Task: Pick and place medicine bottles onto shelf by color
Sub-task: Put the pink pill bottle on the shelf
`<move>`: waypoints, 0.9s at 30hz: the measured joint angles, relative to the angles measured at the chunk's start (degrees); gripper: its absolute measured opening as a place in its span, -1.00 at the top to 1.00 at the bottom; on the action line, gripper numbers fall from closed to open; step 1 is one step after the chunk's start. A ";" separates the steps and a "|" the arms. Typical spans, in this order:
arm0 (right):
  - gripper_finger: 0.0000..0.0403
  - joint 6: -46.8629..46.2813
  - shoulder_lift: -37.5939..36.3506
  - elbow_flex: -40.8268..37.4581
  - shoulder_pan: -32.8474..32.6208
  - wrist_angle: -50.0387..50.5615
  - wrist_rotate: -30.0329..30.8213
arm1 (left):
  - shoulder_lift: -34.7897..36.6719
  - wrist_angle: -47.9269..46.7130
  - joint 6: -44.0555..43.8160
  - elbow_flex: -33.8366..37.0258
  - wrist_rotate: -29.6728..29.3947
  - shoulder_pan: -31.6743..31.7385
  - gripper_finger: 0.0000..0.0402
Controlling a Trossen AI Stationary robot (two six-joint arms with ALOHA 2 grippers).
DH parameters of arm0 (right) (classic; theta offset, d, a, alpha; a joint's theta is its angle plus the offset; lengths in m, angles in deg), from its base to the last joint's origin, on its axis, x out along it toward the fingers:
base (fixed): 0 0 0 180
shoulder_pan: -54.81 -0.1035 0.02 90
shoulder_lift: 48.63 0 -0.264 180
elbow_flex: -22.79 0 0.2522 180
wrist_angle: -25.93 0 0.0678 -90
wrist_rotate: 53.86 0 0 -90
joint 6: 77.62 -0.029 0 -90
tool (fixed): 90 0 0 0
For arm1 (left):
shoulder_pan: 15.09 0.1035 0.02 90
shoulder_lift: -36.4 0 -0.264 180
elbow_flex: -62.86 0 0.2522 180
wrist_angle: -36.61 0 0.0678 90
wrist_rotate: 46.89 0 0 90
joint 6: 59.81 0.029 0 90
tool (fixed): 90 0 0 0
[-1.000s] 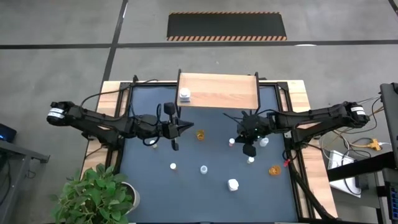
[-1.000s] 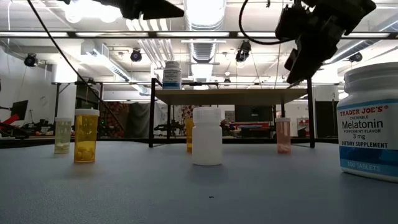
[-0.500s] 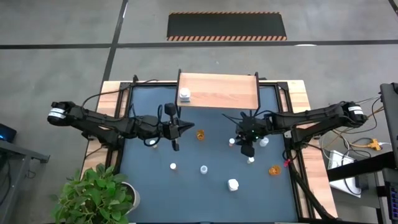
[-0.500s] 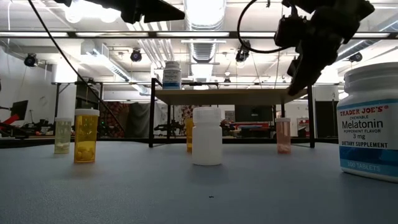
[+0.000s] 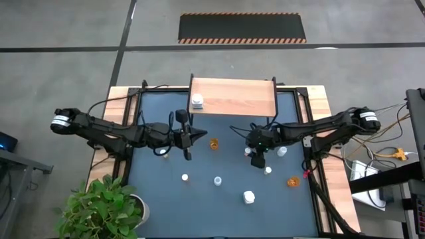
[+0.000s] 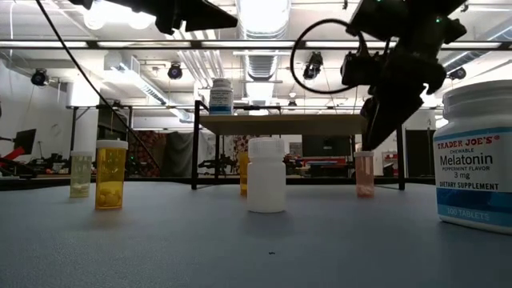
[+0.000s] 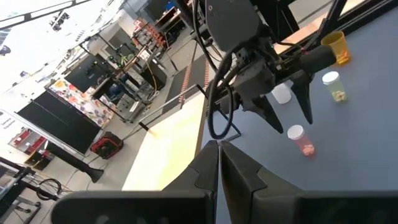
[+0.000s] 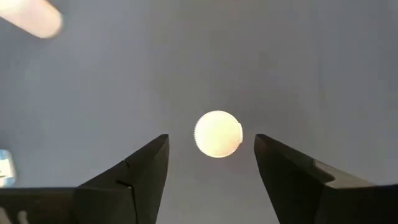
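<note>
My right gripper (image 8: 211, 139) is open and points down over a small translucent bottle with a white cap (image 8: 217, 134). The bottle stands on the dark mat (image 5: 226, 166), right of centre. One finger stands on each side, above the cap (image 6: 364, 154) and clear of it. My left gripper (image 5: 188, 138) hovers shut and empty over the mat's left half. The light-wood shelf (image 5: 232, 97) stands at the far edge and bears one white bottle (image 5: 197, 101) at its left end. Other bottles stand on the mat, among them an orange one (image 5: 214, 143).
More bottles stand on the mat: two white-capped ones (image 5: 184, 177) (image 5: 217, 180), a white one (image 5: 248, 196), an amber one (image 5: 293, 180), and two near my right gripper (image 5: 267, 170) (image 5: 282, 151). A potted plant (image 5: 103, 206) sits at the near left corner.
My right gripper has gone toward the table's left edge and a little down, to a place over the white-capped bottle, and it has opened. The bottles have stayed where they were.
</note>
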 joint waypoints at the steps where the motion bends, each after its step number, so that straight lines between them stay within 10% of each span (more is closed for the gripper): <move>1: -0.11 0.30 0.50 0.00 0.00 -0.04 0.05 | 0.00 -0.09 0.08 0.02 0.00 0.00 1.00; 27: 0.38 2.76 6.52 -0.02 0.00 -3.98 2.02 | 0.02 0.07 0.14 0.07 0.00 0.00 1.00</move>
